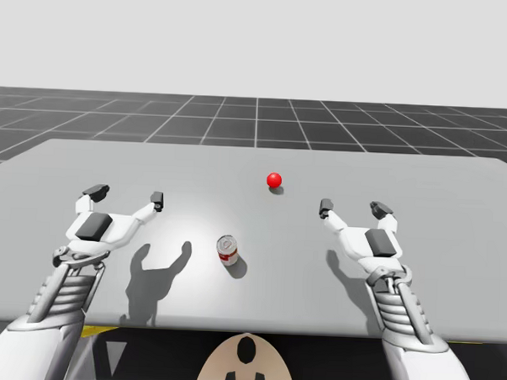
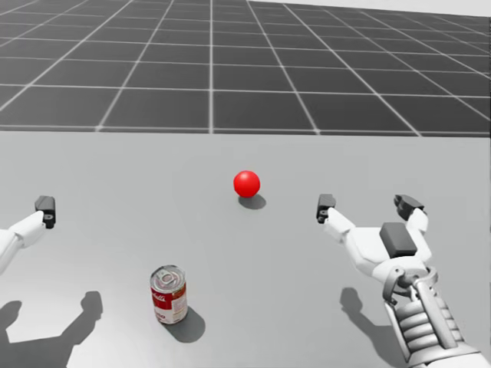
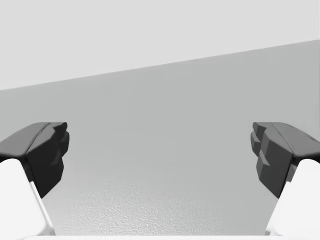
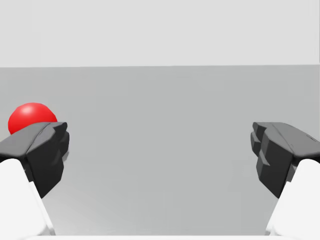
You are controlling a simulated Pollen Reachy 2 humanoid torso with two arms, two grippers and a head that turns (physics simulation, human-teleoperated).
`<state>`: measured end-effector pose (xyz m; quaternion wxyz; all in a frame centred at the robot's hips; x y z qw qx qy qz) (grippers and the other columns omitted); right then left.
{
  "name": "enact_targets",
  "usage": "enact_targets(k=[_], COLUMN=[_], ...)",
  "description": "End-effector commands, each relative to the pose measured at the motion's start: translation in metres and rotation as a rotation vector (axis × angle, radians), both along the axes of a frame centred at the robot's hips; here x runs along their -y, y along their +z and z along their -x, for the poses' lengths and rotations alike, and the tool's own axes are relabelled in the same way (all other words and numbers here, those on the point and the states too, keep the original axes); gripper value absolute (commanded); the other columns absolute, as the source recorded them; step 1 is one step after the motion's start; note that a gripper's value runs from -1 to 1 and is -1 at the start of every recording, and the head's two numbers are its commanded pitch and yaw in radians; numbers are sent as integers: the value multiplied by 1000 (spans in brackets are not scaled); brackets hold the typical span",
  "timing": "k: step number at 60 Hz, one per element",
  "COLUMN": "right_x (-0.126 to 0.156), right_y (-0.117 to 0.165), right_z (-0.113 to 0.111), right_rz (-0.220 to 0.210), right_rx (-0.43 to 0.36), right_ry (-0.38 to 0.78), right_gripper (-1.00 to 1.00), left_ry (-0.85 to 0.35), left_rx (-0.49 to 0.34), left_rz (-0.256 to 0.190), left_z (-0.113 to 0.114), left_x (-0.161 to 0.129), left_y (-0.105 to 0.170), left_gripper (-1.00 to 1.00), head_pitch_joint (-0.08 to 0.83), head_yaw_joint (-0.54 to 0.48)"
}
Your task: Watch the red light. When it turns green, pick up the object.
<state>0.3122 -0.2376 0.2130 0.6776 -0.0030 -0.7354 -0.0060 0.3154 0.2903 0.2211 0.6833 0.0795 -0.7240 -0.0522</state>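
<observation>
Just above mid-frame, light (image 1: 274, 180): a red ball on the table (image 1: 453, 249); not green, so wait.
Can (image 1: 227, 250): upright, lower centre, between the arms and apart from both.
Left gripper (image 1: 127, 194): left of frame, fingers spread wide, empty.
Right gripper (image 1: 354, 209): right of frame, also spread and empty.
Doing it well: make no move while it's red. On green, the left gripper looks slightly nearer; straddle the can's sides, then close.

My left arm (image 1: 64, 291) reaches forward toward eleven o'clock from my torso, with the left gripper (image 1: 127, 194) spread wide and its fingers pointing to twelve. My right arm (image 1: 403, 319) mirrors it toward one o'clock, with the right gripper (image 1: 354, 209) spread equally wide.
</observation>
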Motion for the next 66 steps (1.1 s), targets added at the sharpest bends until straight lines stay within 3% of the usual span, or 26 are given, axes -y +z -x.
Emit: enact_targets(k=[1, 49, 66], right_x=[-4, -3, -3], right_y=[-2, -1, 0], right_z=[0, 1, 2], right_rz=[-13, -9, -4], right_rx=[-2, 5, 8], right_ry=[2, 4, 5], right_gripper=[-1000, -1000, -1000], left_ry=[0, -3, -6], left_rx=[0, -3, -5], left_rz=[-1, -2, -2], left_z=[0, 0, 0], left_x=[0, 1, 1], left_y=[0, 0, -1], left_gripper=[-1000, -1000, -1000], head_pitch_joint=[440, 443, 573], head_yaw_joint=[-100, -96, 1])
